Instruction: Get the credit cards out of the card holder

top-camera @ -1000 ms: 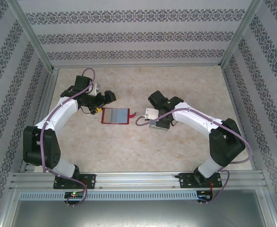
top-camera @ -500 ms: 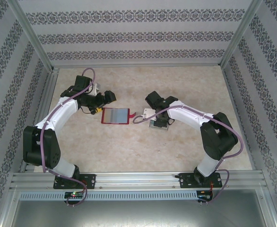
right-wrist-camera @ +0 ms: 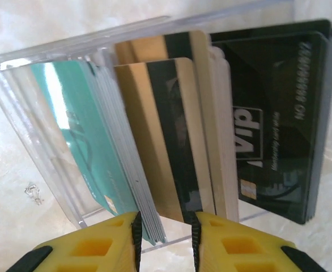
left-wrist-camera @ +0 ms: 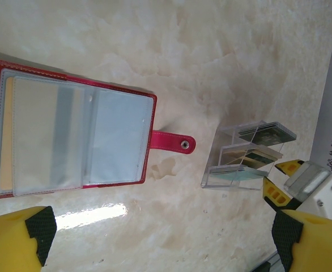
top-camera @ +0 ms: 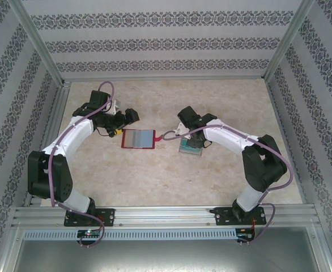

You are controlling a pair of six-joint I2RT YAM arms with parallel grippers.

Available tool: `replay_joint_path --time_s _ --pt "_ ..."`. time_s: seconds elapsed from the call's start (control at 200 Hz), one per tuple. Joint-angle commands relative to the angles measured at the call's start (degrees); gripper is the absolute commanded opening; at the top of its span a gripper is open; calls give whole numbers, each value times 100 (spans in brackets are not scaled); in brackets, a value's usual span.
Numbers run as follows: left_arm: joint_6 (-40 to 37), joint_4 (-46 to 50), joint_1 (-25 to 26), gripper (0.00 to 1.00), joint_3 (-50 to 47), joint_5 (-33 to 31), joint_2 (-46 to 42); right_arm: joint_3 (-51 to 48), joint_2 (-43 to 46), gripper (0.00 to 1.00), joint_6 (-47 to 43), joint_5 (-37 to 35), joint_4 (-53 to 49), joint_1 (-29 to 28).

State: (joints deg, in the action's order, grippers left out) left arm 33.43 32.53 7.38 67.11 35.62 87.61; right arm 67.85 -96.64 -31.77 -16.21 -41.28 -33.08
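Observation:
The card holder [top-camera: 138, 139] lies open on the table, a red wallet with grey see-through pockets [left-wrist-camera: 69, 136] and its closing tab [left-wrist-camera: 174, 143] pointing right. Something beige shows dimly at the left pocket's edge. My left gripper [top-camera: 122, 126] hovers at the wallet's left end, open and holding nothing [left-wrist-camera: 160, 238]. Teal [right-wrist-camera: 81, 124], beige-gold [right-wrist-camera: 166, 130] and black [right-wrist-camera: 273, 113] credit cards stand in a clear slotted stand [top-camera: 190, 148]. My right gripper [right-wrist-camera: 165, 226] hangs right over that stand, its jaws parted. The teal stack's edge and a beige-gold card lie in line with the gap.
The clear stand [left-wrist-camera: 248, 156] sits on the table just right of the wallet's tab, with the right gripper's yellow fingers [left-wrist-camera: 279, 192] beside it. Patterned walls and metal frame rails [top-camera: 58, 113] close in the marble-look table on three sides.
My right gripper's jaws have come apart over the stand, and the right arm's elbow has swung inward. The left arm and the wallet have stayed put.

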Motion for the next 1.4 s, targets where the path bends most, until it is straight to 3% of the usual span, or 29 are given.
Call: replay_joint_path --time_s 0.0,0.215,0.435,0.59,0.804,1.024,1.394 --pt "-112 -19 -67 100 5 25 14 122 371 33 702 11 -19 7" --pt "-127 23 -78 100 -40 -124 192 431 812 36 2401 876 312 -97" --pt "-87 -51 -79 100 -224 -266 443 699 676 29 4166 1503 1141 -442" --pt "4 -231 -92 86 -362 -267 671 1120 69 26 5088 1880 1321 -600" --pt "279 -564 -98 76 -425 -323 1018 1347 -817 25 5589 2463 1720 -726" --pt "393 -511 -97 76 -464 -676 1058 1458 -1420 25 5938 2888 2055 -735" --pt "485 -822 -96 80 -499 -625 1381 1688 -2191 27 6031 3276 2302 -658"
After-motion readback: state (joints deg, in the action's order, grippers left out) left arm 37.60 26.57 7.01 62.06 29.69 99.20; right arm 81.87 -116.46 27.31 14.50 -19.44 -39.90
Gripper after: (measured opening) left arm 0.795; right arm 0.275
